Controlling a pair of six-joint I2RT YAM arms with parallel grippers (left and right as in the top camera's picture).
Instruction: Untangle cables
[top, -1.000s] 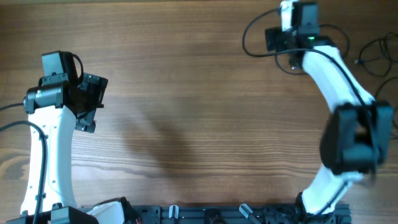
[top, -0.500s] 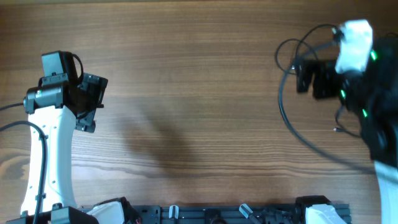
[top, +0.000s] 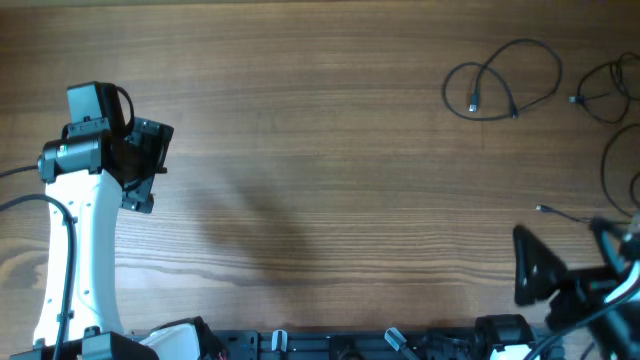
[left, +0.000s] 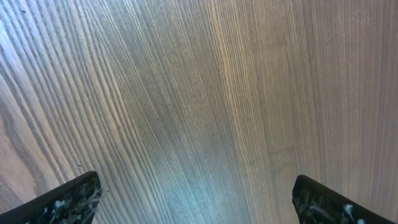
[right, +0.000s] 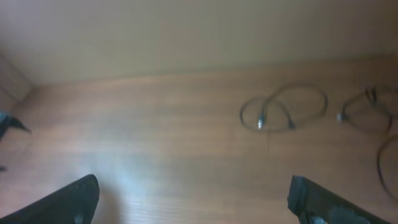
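Note:
Several thin black cables lie apart at the far right of the wooden table. One lies in a loose loop (top: 503, 80) with its plug ends inside. A second (top: 608, 92) and a third (top: 612, 172) run off the right edge. The right wrist view shows the loop (right: 284, 109) and the others (right: 365, 111) further ahead, blurred. My right gripper (top: 540, 272) is pulled back to the front right edge, open and empty (right: 196, 205). My left gripper (top: 145, 165) hovers at the far left, open and empty over bare wood (left: 196, 202).
The table (top: 320, 150) is plain brown wood. A black rail with the arm bases (top: 330, 345) runs along the front edge. A thin plug end (top: 546, 210) points left just ahead of the right gripper.
My right arm swung from the far right back to the front right edge. Its gripper was already open and the looped cable already lay on the table. The left arm has not moved.

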